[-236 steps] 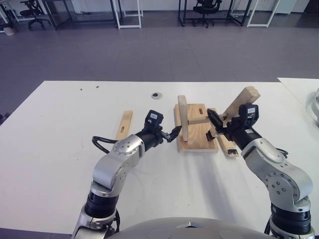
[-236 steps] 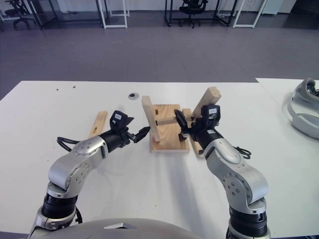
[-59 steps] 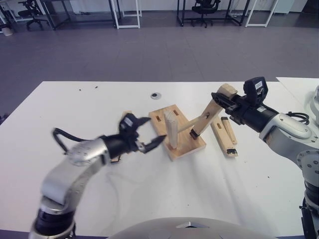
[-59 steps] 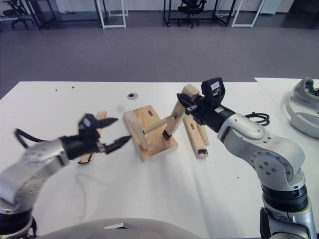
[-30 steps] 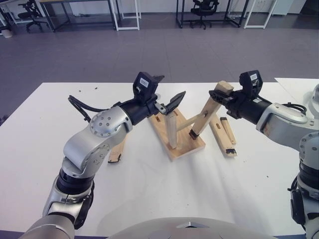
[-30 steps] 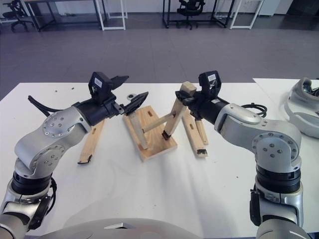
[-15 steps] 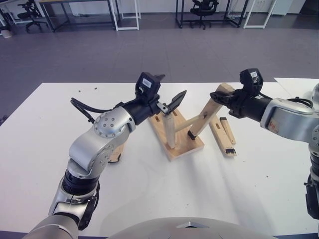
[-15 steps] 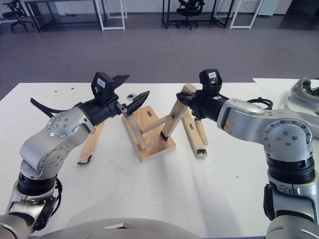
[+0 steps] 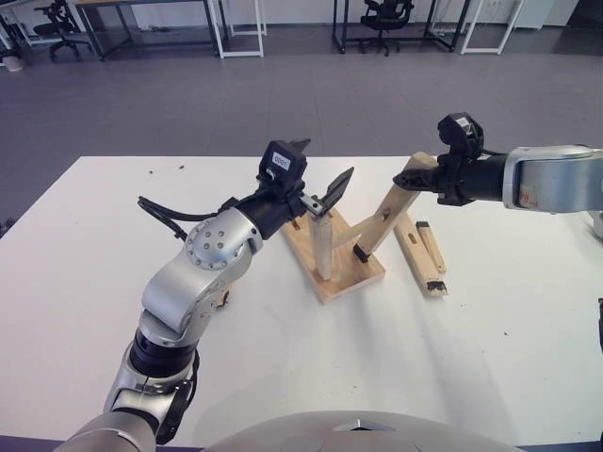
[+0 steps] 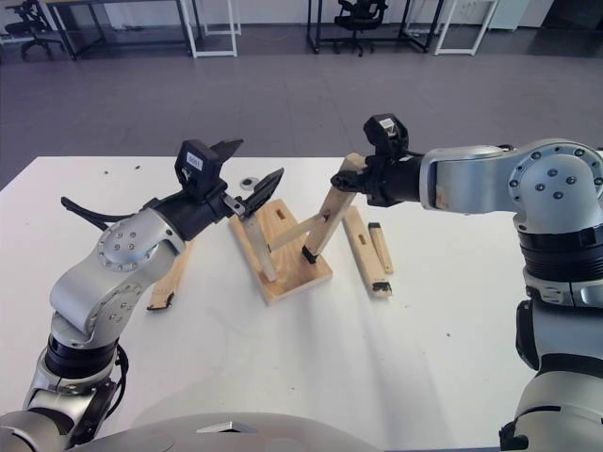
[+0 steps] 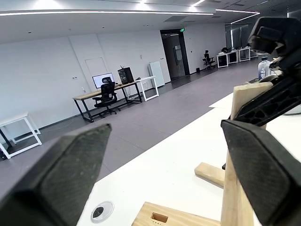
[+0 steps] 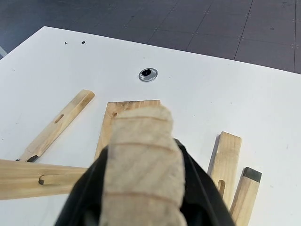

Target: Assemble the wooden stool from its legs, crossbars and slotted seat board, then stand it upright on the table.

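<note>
white table (image 9: 94,245) — round grommet (image 12: 147,74) | office chair (image 9: 389,11) on floor behind

With both head eyes we look down on the same surface (image 9: 85,235), our right wrist sees it closely, our left faces the room.

Table (image 9: 85,235): carries every wooden part, gathered around its middle.
Seat board (image 9: 350,271): flat on the table, askew to its edges.
Upright leg (image 9: 323,247): stands on the seat board, toward its left.
Tilted leg (image 9: 384,215): right of the upright leg, foot at the board's right edge, top leaning far-right.
Crossbar (image 10: 294,233): spans between both legs (above the board).
Loose leg (image 10: 168,275): flat, left of the board, well apart.
Wider piece (image 9: 413,250), narrower piece (image 9: 431,247): side by side just right of the board, narrower one outermost.
Grommet (image 10: 251,183): beyond the board's far-left corner.
Left gripper (image 9: 325,158): over the upright leg's top.
Right gripper (image 9: 415,177): around the tilted leg's top.
</note>
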Available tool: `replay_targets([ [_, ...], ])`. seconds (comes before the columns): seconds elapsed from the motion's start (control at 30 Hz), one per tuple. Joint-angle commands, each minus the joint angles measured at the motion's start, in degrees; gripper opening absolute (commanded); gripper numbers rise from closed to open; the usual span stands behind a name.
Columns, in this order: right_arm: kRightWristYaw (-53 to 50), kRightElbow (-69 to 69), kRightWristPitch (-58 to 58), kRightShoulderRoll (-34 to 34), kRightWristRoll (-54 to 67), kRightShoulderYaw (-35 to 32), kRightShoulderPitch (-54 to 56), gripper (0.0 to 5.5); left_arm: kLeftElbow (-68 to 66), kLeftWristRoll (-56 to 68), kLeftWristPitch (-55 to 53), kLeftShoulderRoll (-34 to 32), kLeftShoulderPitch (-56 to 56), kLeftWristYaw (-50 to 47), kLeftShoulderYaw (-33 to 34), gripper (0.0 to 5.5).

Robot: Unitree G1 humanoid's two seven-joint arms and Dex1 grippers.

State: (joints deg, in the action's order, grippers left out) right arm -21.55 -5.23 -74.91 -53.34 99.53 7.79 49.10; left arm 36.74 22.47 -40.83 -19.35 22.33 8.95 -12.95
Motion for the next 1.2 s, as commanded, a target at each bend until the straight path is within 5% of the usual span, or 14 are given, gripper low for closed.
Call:
replay_targets([
  [0.03,5.62,0.96,-5.40,2.04,1.71,3.17,4.61,1.01,-3.64,-1.85,-4.19,0.13,-4.36,0.14,-3.35,4.29],
  [0.17,12.23,1.76,-10.29,2.46,-5.16,4.14,7.63,1.01,-4.06,-2.82,-3.87,1.13,-4.05,0.17,-3.89,4.29],
  [0.4,11.30,-6.09,-2.49,4.62,-8.49,-4.23,-5.22,1.01,-4.42,-2.91,-3.12,0.83,-4.05,1.98,-3.63,4.29],
  [0.97,15.48,-19.75,13.25,10.16,-20.52,-14.62,-20.60,4.58,-5.30,-3.28,-3.06,-0.98,-4.15,5.80,-0.04,4.29],
  [1.13,20.40,-27.58,20.30,10.87,-30.36,-16.34,-28.56,4.62,-5.65,-3.66,-2.87,-1.46,-4.43,6.51,0.41,4.29],
  [1.2,20.27,-30.09,22.80,12.85,-32.23,-17.81,-32.73,4.20,-5.64,-3.78,-2.81,-1.63,-4.65,6.68,0.52,4.29],
])
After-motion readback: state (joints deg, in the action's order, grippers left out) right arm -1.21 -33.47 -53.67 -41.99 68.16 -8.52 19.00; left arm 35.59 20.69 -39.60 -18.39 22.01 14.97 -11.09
